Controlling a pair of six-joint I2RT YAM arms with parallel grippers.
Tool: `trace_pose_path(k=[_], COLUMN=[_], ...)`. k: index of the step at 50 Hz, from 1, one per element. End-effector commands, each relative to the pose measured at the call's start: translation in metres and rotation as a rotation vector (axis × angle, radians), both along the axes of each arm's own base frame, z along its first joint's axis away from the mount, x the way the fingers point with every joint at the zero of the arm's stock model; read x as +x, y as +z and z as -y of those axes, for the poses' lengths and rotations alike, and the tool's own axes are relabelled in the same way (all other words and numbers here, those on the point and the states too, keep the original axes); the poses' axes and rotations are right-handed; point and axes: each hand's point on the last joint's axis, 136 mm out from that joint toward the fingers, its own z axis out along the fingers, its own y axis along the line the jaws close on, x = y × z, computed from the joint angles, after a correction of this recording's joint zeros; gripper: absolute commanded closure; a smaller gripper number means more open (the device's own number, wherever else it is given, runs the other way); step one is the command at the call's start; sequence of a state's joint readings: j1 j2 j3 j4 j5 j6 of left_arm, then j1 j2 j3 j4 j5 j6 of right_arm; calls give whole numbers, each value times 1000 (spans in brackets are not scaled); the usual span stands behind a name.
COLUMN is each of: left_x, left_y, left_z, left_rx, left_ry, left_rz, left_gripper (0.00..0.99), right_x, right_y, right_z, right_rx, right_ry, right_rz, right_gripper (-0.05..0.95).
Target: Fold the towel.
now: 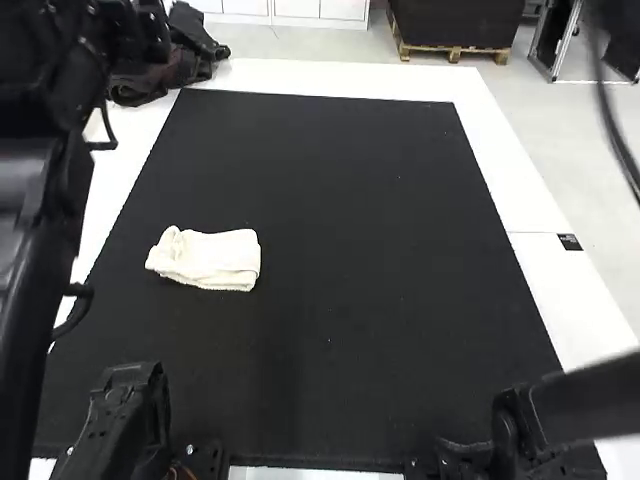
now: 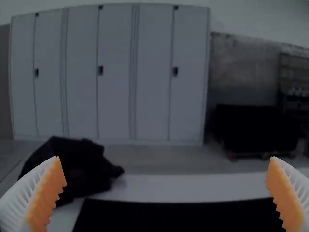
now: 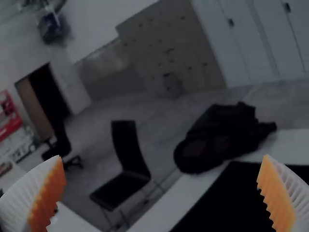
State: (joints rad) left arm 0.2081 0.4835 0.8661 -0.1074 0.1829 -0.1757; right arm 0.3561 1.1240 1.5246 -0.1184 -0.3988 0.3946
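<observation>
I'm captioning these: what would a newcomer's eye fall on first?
Probably the cream towel, folded small on the left of the black mat. Next, the dark bag at the far left corner of the table, and the orange pads of the open left gripper and right gripper, in their wrist views.

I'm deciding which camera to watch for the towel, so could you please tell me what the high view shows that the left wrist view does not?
High view: the cream towel, folded into a small bundle, and part of the right arm.
Left wrist view: the left gripper's ribbed white fingers and orange pads, wide apart.
Both: the black mat, the white table and a dark bundle.
</observation>
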Motion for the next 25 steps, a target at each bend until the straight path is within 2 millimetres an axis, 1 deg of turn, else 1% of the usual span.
trace_pose_path(k=[1, 3, 4, 7, 8, 13, 18, 23, 25], left_x=[-32, -40, -46, -60, -65, -83, -96, -107, -109], left_y=[28, 32, 35, 39, 39, 38, 27, 14, 8], left_z=[7, 8, 9, 12, 14, 20, 24, 29, 30], left_rx=[5, 3, 1, 2, 6, 16, 27, 38, 40], left_ry=[-5, -6, -8, -13, -18, -29, -38, -52, -55], left_rz=[110, 137, 155, 192, 205, 258, 286, 304, 302], left_gripper=[28, 28, 28, 28, 28, 28, 28, 28, 28], right_x=[-53, -68, -80, -103, -114, -151, -190, -220, -230], right_y=[28, 30, 32, 31, 29, 18, 4, -9, -14], right_z=[45, 58, 65, 81, 87, 105, 118, 129, 133], right_rx=[36, 50, 57, 62, 58, 58, 61, 67, 65], right_ry=[-108, -145, -166, -220, -242, -312, -374, -447, -481], right_rz=[155, 191, 218, 271, 293, 358, 441, 516, 544], right_gripper=[-11, -11, -11, -11, -11, -11, -11, -11, -11])
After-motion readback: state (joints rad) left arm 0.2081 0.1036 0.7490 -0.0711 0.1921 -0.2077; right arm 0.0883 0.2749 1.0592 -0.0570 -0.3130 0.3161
